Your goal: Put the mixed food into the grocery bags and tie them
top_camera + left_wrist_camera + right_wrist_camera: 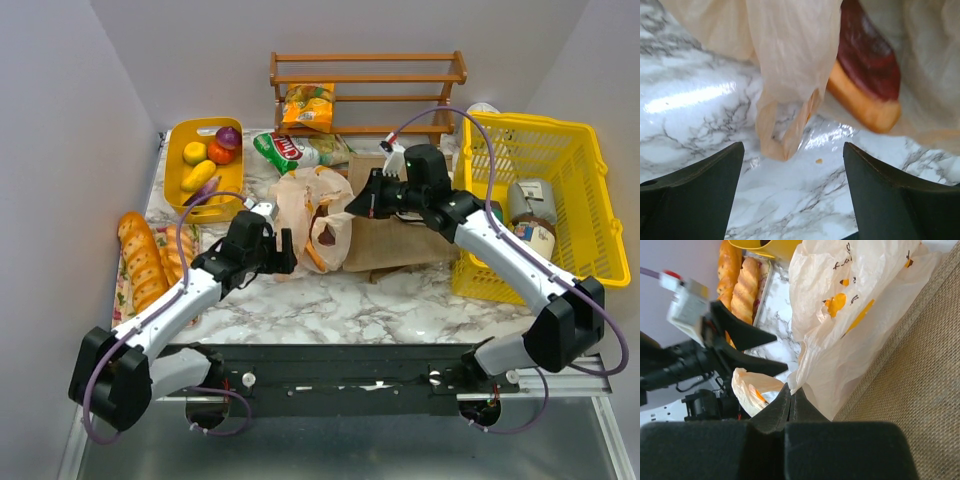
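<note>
One plastic bag (300, 200), one jute tote (400, 245), one yellow basket (590, 190), one wooden rack (365, 62), two baguettes (140, 260).

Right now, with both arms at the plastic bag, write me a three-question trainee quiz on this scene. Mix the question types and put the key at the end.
1. True or false: the left gripper is clamped on the peach plastic bag.
2. Where do the baguettes lie? A) in the yellow basket B) at the left edge of the table C) on the wooden rack
3. Fill in: the right gripper is shut, pinching the ____.
Key: 1 false, its jaws stand open and the handle loop hangs free ahead of them; 2 B; 3 peach plastic bag.
</note>
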